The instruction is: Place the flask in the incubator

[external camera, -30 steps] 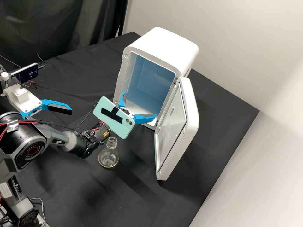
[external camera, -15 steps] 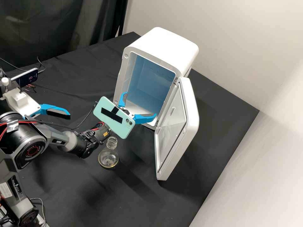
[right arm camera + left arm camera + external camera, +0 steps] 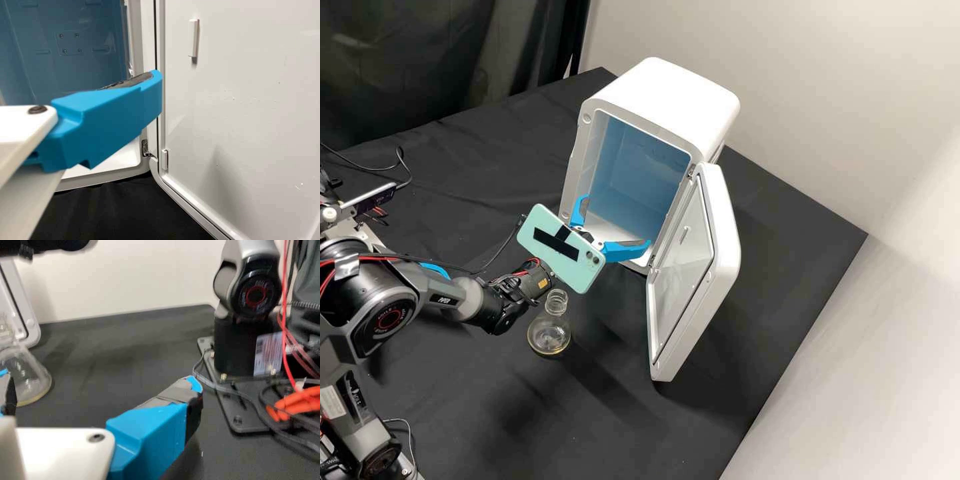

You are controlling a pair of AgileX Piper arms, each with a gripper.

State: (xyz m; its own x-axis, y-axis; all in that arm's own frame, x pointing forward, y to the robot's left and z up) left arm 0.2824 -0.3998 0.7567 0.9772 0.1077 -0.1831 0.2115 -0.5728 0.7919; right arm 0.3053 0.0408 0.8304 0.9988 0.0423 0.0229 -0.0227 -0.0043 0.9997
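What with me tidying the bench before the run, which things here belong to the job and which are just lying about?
Job: flask, incubator, its open door, right pincer at the incubator's mouth.
Lying about: black cable on the bench, orange wires by an arm's base.

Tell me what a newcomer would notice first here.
The white incubator stands at the far side of the black bench, its door swung wide on a blue interior. The right pincer sits open at its mouth, with a mint-green phone mounted behind it. A glass flask stands just in front, ungripped.
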